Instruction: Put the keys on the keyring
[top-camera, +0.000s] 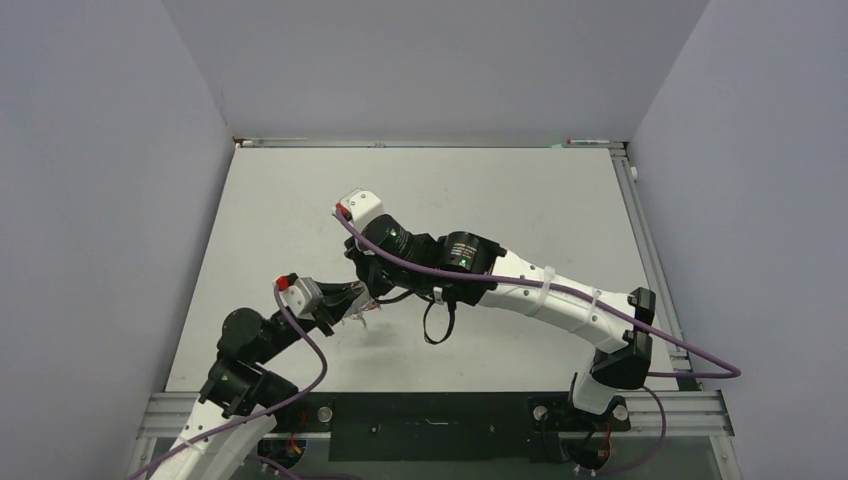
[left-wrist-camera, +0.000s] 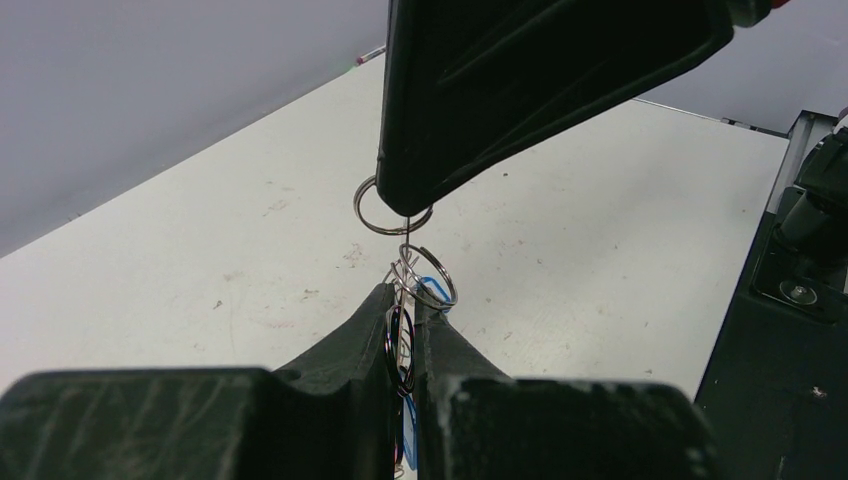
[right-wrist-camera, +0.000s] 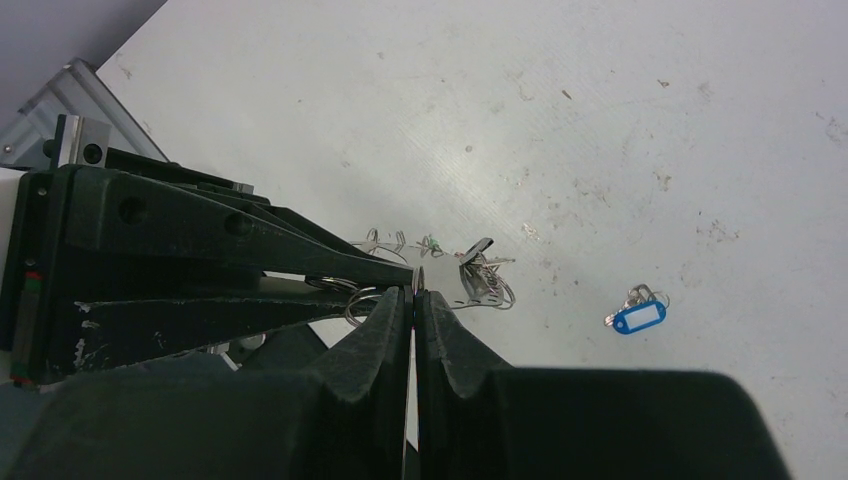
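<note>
White table (top-camera: 520, 190), keyring (left-wrist-camera: 404, 262) pinched between left claw (left-wrist-camera: 405, 300), right claw (right-wrist-camera: 412, 296)

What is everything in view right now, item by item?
table: one, white, scuffed.
walls: three, pale grey, around it.
key bunch: one, silvery with blue, green, black tags, between both jaws.
rings: several visible, silvery, in that bunch.
loose key: one, blue tag, flat on the table, apart.
cables: two, purple, along the arms.
left arm: one, black-white, near left; jaws shut on key bunch.
right arm: one, black-white, near right; jaws shut on key bunch.
</note>
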